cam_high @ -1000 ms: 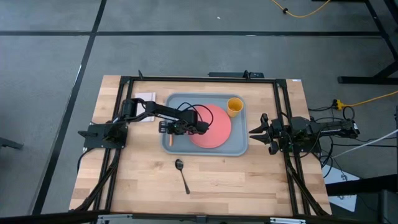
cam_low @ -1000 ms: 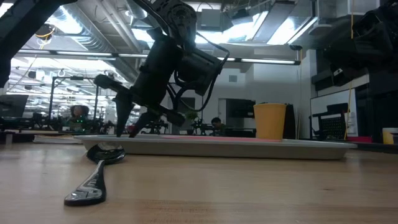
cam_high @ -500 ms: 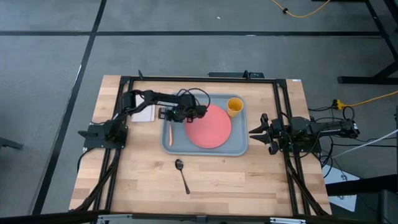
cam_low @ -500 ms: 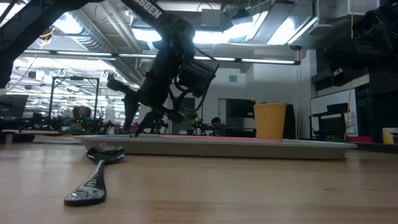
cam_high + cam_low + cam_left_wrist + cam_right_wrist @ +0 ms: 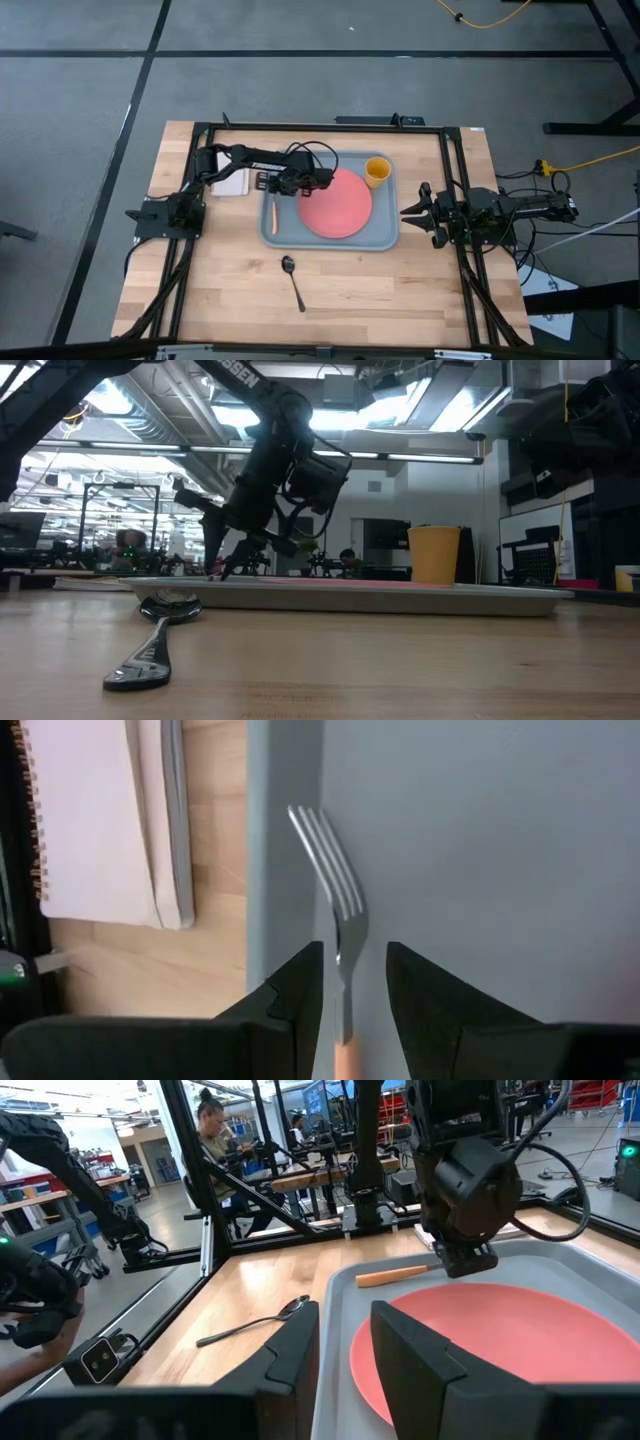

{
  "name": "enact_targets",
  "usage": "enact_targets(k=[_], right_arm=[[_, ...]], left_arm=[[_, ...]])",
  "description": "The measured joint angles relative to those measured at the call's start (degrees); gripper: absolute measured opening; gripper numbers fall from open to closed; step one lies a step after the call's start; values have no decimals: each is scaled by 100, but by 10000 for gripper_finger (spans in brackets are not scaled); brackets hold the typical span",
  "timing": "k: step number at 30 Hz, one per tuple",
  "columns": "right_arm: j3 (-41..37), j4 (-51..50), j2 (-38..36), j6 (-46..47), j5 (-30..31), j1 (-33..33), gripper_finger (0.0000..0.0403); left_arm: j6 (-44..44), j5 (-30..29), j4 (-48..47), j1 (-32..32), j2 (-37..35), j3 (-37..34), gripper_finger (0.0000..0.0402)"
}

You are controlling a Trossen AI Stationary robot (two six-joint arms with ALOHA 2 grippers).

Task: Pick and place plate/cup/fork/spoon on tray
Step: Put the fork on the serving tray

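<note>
The grey-blue tray lies mid-table and holds the coral plate, the yellow cup at its far right corner, and the orange-handled fork flat along its left side, tines toward the far edge. The dark spoon lies on the wood near the tray's front. My left gripper hovers over the fork, open; in the left wrist view its fingers stand on either side of the fork's neck without touching it. My right gripper waits open at the tray's right edge.
A pale spiral notepad with a grey pen-like strip lies on the wood just left of the tray's far left corner. Black frame rails run along the table's left, right and far sides. Bare wood lies around the spoon.
My left gripper has gone toward the table's far edge along the tray's left side, most of it in the first half second. The fork's orange handle, partly under the gripper before, now shows on the tray floor. My right arm has kept still.
</note>
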Motion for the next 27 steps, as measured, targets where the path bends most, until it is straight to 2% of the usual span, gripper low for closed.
enact_targets(k=[6,15,27], right_arm=[[0,-2,0,0,0,0,99],[0,-2,1,0,0,0,99],[0,-1,0,0,0,0,99]], left_arm=[[-134,92,135,2,0,-296,106],[-2,54,452,45,-11,-300,103],[0,71,452,39,-11,-300,59]])
